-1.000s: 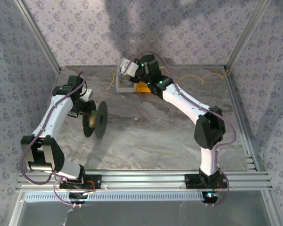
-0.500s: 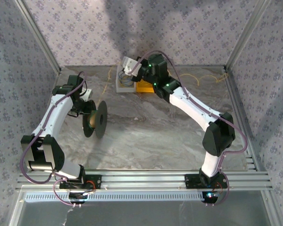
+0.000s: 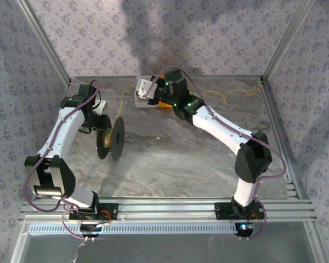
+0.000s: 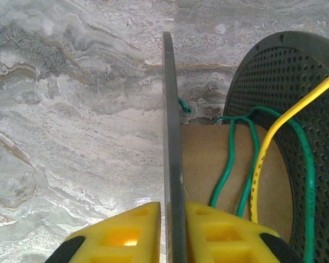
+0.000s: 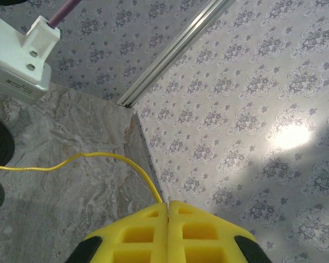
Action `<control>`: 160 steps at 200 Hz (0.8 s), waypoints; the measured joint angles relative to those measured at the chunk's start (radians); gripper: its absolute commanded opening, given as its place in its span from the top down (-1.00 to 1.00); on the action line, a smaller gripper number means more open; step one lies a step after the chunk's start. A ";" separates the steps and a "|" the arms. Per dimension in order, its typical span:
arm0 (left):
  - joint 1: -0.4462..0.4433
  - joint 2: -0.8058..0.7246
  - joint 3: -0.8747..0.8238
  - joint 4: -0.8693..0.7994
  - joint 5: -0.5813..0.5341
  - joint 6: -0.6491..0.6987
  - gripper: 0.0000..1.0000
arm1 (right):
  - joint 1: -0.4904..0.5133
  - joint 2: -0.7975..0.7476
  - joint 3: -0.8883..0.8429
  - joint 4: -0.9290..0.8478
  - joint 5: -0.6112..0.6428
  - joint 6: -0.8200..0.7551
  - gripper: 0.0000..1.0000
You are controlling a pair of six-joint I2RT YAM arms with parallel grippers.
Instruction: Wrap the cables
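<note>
The black spool (image 3: pixel 111 138) stands on edge at the left. Its near flange (image 4: pixel 168 109) sits between the yellow fingers of my left gripper (image 4: pixel 172 211), with a thin gap at the left finger, so the jaws are slightly open. The thin yellow cable (image 4: pixel 296 107) crosses the perforated far flange (image 4: pixel 285 71) and runs down over the cardboard core (image 4: pixel 208 159), beside green wire turns (image 4: pixel 225 170). From the spool the cable (image 3: pixel 120 107) rises to my right gripper (image 3: pixel 141 87), which is shut on it. In the right wrist view the cable (image 5: pixel 98 156) enters the closed fingertips of that gripper (image 5: pixel 168 204).
A white box (image 3: pixel 143 101) and a yellow block (image 3: pixel 163 103) sit at the back of the marble table (image 3: pixel 181 159). More slack cable (image 3: pixel 230 92) trails to the back right corner. Patterned walls and metal posts (image 3: pixel 279 41) enclose the space.
The right arm has swung left and stretched out, carrying the cable toward the spool. The left wrist has shifted back a little and its jaws have eased apart. The spool has stayed put.
</note>
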State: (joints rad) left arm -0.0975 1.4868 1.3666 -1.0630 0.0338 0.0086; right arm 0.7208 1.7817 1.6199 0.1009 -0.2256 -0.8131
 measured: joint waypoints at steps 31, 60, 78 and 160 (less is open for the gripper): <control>0.000 0.002 0.000 0.000 0.000 -0.003 0.52 | 0.014 0.000 0.000 0.000 0.000 0.000 1.00; 0.000 0.002 0.000 0.000 0.004 -0.011 0.43 | 0.035 0.004 0.000 0.002 0.001 -0.004 1.00; 0.002 0.002 0.000 0.001 0.007 -0.016 0.37 | 0.050 0.011 0.002 0.001 0.001 -0.005 1.00; 0.039 -0.021 0.000 0.020 0.074 -0.036 0.30 | 0.072 0.100 0.101 -0.011 0.027 0.005 1.00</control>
State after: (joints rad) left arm -0.0586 1.4662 1.3670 -1.0431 0.1081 -0.0277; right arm 0.7929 1.8816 1.7210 0.0898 -0.1986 -0.8085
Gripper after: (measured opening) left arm 0.345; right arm 0.058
